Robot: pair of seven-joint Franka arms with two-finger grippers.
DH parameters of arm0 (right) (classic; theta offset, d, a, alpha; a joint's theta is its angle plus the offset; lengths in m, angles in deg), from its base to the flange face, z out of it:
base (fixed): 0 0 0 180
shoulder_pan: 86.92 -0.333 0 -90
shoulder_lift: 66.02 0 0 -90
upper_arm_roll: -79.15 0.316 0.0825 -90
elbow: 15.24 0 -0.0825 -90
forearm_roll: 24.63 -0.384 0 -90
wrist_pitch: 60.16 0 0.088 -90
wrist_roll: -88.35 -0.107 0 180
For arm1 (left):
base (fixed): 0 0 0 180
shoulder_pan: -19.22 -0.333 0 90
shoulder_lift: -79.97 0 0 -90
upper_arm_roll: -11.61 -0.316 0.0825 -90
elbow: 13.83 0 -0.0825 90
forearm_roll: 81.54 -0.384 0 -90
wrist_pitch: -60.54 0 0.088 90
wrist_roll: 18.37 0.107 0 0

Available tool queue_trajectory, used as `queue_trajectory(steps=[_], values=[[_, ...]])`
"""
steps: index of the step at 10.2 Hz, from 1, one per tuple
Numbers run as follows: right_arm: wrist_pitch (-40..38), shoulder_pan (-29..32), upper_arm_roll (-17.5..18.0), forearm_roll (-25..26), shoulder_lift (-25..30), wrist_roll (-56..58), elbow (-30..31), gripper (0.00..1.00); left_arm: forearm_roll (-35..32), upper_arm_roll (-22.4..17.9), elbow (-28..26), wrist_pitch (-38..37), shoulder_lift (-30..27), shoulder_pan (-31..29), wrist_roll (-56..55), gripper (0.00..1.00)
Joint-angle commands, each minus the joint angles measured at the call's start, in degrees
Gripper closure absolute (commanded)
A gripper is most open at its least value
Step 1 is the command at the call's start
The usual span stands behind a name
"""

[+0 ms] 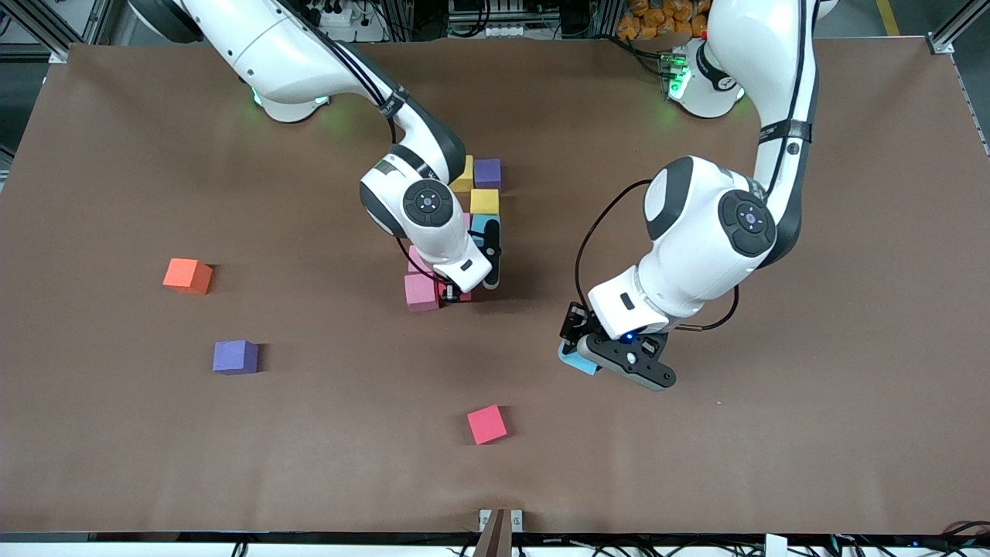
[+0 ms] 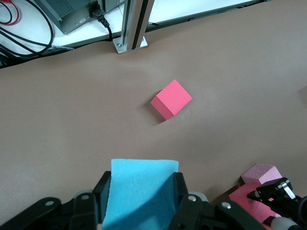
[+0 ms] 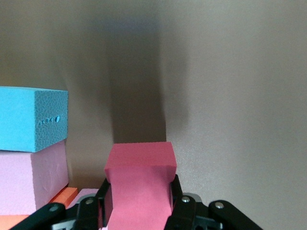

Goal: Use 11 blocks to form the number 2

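The partly built number 2 lies mid-table as a cluster of blocks: yellow, purple, light blue and pink. My right gripper is low at the cluster's end nearer the front camera, beside the pink block, shut on a red block. Over bare table toward the left arm's end, my left gripper is shut on a light blue block. Loose blocks lie apart: orange, purple, red.
In the right wrist view a light blue block and a pink block stand close beside the held red one. The loose red block lies on open table near the front edge. A metal bracket sits at that edge.
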State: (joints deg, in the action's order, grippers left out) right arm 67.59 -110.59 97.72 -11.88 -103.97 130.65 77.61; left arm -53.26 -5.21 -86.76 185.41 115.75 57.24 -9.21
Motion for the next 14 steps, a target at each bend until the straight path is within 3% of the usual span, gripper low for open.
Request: queue_trajectory(steps=[1,14], values=[[0.4,0.39,0.15,1.14,0.07,0.59,0.58,1.0,-0.59,-0.06,-0.55,-0.42,-0.28,0.3,0.24,0.45],[3.47,0.3,-1.34,1.92,-1.6,0.77,0.58,1.0,-0.51,0.02,-0.73,0.02,-0.02,0.39,0.33,0.44]])
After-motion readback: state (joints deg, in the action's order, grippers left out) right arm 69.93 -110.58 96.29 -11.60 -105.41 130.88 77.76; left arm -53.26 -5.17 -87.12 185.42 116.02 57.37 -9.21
